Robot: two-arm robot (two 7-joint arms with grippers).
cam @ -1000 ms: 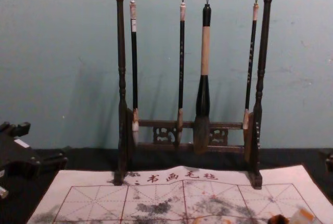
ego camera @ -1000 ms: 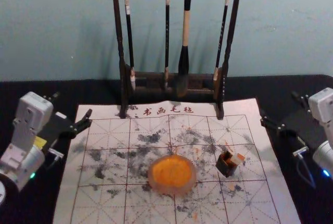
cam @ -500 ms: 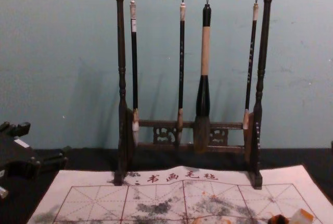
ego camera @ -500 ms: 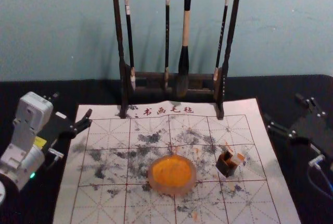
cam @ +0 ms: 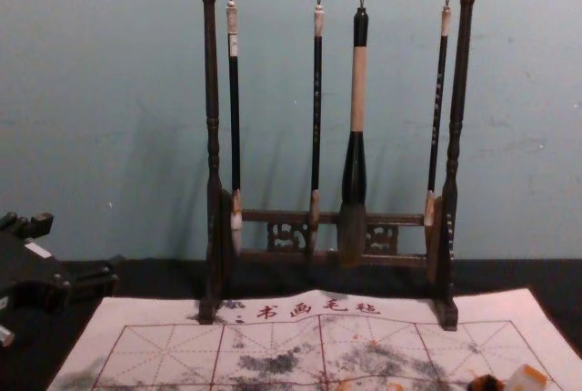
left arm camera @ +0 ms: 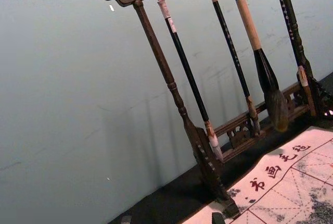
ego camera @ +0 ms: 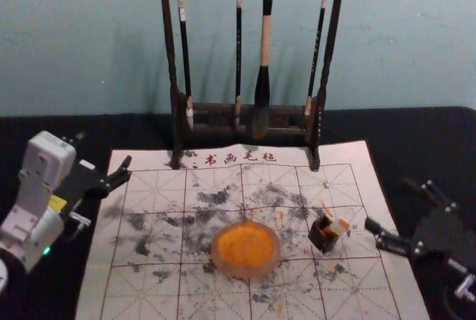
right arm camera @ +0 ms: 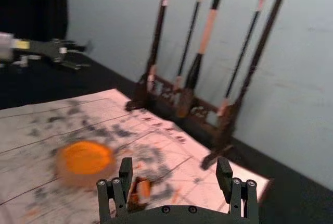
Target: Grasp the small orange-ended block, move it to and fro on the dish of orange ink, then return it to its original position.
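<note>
In the head view, my right gripper stands open at the mat's right edge, to the right of the small block. The pale block with orange on it leans in a small dark holder. Right of the mat's middle, the holder is beside the dish of orange ink. My right gripper has nothing between its fingers in the right wrist view, where the block shows beyond them. My left gripper is parked open at the far left; its tips edge into the left wrist view.
A dark wooden rack with several hanging brushes stands at the mat's far edge, in front of the wall. The ink-stained mat lies on a black table.
My right gripper has come down the head view toward the near side and a little inward, closer to the holder. The left arm, block and dish have stayed put.
</note>
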